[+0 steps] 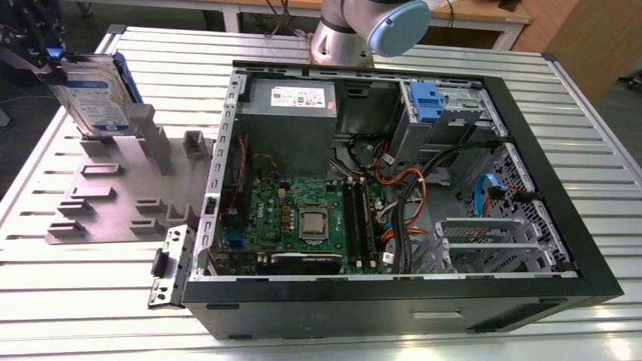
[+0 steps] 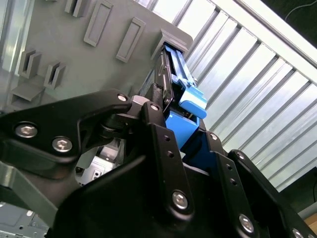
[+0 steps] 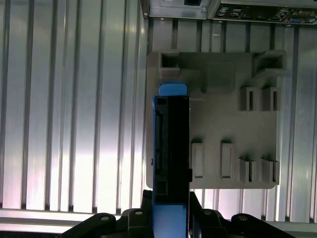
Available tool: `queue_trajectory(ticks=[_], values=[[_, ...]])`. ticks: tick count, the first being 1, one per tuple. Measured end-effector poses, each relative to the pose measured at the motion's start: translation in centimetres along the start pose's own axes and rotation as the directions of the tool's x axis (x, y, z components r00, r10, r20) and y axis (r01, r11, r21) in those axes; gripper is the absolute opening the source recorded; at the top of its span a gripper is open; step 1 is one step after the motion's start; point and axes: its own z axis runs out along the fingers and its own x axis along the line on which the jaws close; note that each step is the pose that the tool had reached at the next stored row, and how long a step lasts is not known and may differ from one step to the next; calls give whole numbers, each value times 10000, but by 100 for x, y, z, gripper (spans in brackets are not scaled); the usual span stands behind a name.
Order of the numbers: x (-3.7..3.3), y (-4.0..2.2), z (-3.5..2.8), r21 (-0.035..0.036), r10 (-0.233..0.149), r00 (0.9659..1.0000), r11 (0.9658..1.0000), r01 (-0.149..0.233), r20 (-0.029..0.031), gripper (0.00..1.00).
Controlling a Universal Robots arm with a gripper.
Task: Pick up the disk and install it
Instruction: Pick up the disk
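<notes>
The disk [image 1: 95,94], a silver drive with a white-and-blue label in a blue frame, stands upright and a little tilted at the far corner of the grey holder plate [image 1: 110,195], on the exterior view's left. Its lower edge is at the plate's slot; I cannot tell whether it still rests there. My gripper [image 1: 45,60] is shut on the disk's upper end. In the first wrist view the disk [image 3: 171,148] appears edge-on between the black fingers [image 3: 141,218]. In the second wrist view the fingers [image 2: 163,144] clamp the blue frame [image 2: 190,101].
An open computer case [image 1: 561,226] lies on the slatted metal table, on the exterior view's right of the plate. It holds a motherboard, cables, a grey power supply [image 1: 291,113] and a blue-latched drive cage [image 1: 426,101]. The arm's base [image 1: 361,30] stands behind the case.
</notes>
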Motion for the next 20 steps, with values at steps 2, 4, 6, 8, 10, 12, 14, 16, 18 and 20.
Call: queue_trajectory(ticks=[2,4,6,8,10,12,14,16,18,20], values=[[0,0,-27,-2,0,10000,10000,0,0,36],[1,0,-54,-1,-1,10000,10000,1,0,36],[1,0,-83,-1,-1,10000,10000,1,0,36],[2,0,-112,-1,-1,10000,10000,1,0,36],[2,0,-138,-1,0,10000,10000,0,0,36],[3,0,-162,-2,0,10000,10000,0,-1,36],[3,0,-186,0,-1,10000,10000,1,0,36],[3,0,-210,0,-1,10000,10000,1,0,36],[3,0,-236,-1,-1,10000,10000,1,-1,36],[4,0,-266,0,-1,10000,10000,1,0,36]])
